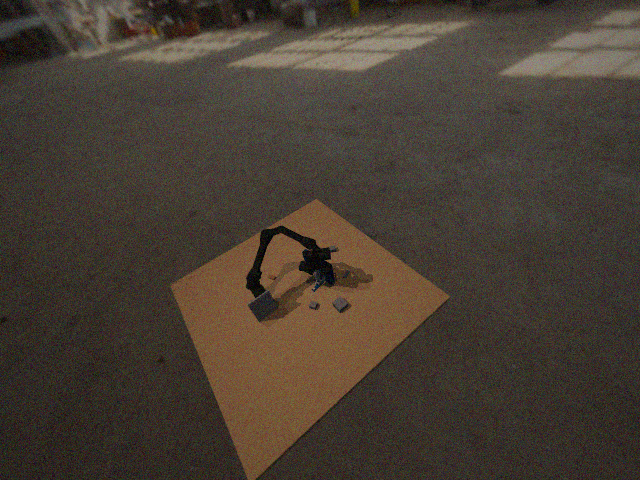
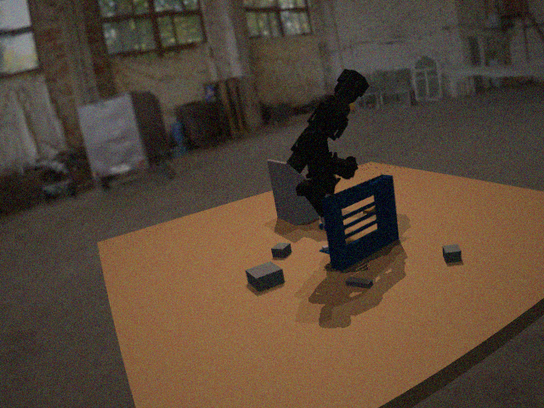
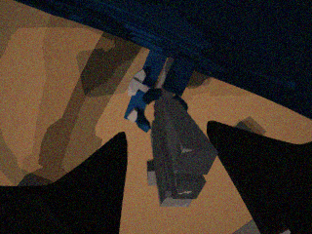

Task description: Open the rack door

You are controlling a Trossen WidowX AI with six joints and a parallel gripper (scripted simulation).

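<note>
Nearest in the exterior view, a flat dark rectangular block (image 2: 359,282) lies on the orange-tan table (image 1: 258,382) (image 2: 211,337), within the shadows in front of the rack. To its left sits a larger grey rectangular block (image 1: 340,304) (image 2: 264,277), with a small grey block (image 1: 313,305) (image 2: 280,250) just behind it; another small grey block (image 2: 451,253) sits well to the right. Between them, farther in, stands the upright blue rack (image 1: 329,274) (image 2: 339,237), its thick border surrounding horizontal slats. Small pale and blue fittings show beside its left edge, but how far the door is open cannot be told. Behind that edge is the black two-fingered tool (image 1: 318,270) (image 2: 321,214) (image 3: 167,132), pointing downward. It is partly open, well short of its full spread, and has hold of nothing. From the wrist, a dark grey tapering upright piece (image 3: 177,146), apparently the handle, shows between the black fingers, with table visible on both sides of it; its narrower end meets the blue fittings by the rack. Farther back, the jointed black arm (image 1: 263,250) (image 2: 325,116) arches above the table, and a flat grey panel (image 1: 264,306) (image 2: 287,193) stands tilted beside its lower end.
</note>
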